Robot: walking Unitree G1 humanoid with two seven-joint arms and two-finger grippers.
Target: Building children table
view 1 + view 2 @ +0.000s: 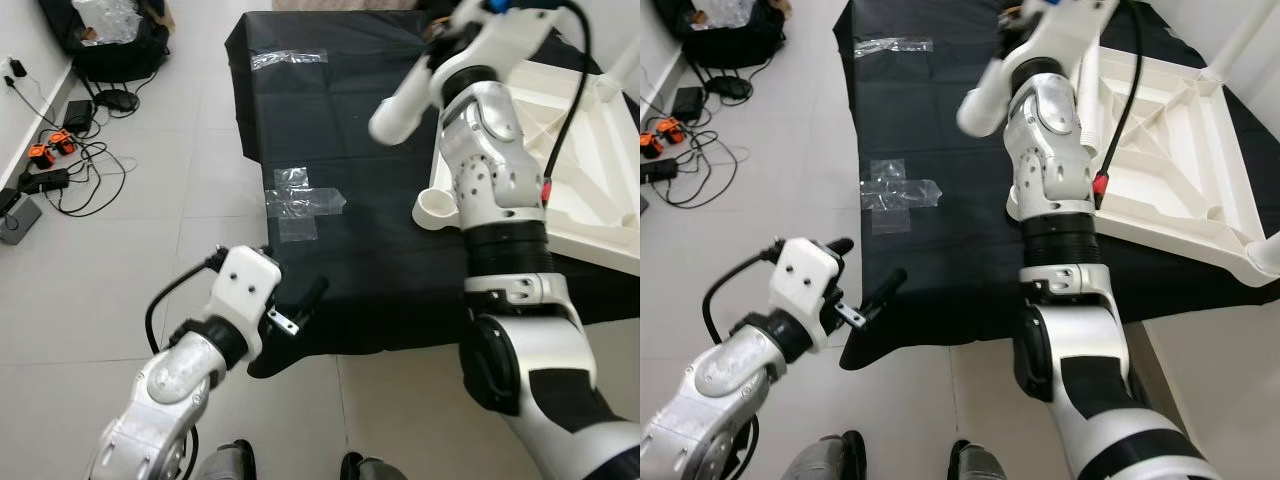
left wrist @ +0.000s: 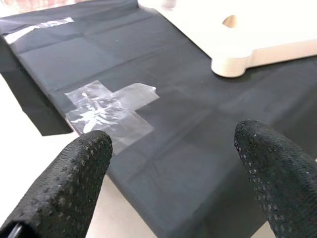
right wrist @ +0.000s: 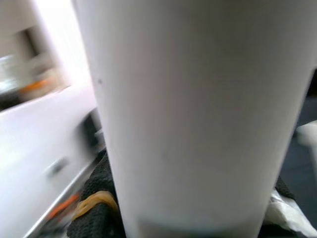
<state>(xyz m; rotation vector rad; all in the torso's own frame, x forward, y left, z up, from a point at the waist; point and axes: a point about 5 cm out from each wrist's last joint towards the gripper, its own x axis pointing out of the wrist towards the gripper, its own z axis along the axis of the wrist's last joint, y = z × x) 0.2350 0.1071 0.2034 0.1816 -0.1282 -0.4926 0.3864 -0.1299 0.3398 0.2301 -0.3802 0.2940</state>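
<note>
Item: white table leg (image 1: 410, 100), pinched in right gripper (image 3: 104, 208), raised beside upturned tabletop (image 1: 1180, 150) on black sheet (image 1: 340, 150). Left gripper (image 2: 173, 163) spread, moving. Step: leg fitting; next needs alignment w/ corner socket (image 1: 437, 208)

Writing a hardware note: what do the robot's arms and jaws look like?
Both arms have silver shells with black ribbed joints and black cables. The left arm ends in a white wrist block; its fingers are black with dotted pads. The right arm carries a small red marking.

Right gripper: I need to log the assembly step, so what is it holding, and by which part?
The right gripper holds a white table leg around its shaft.
</note>
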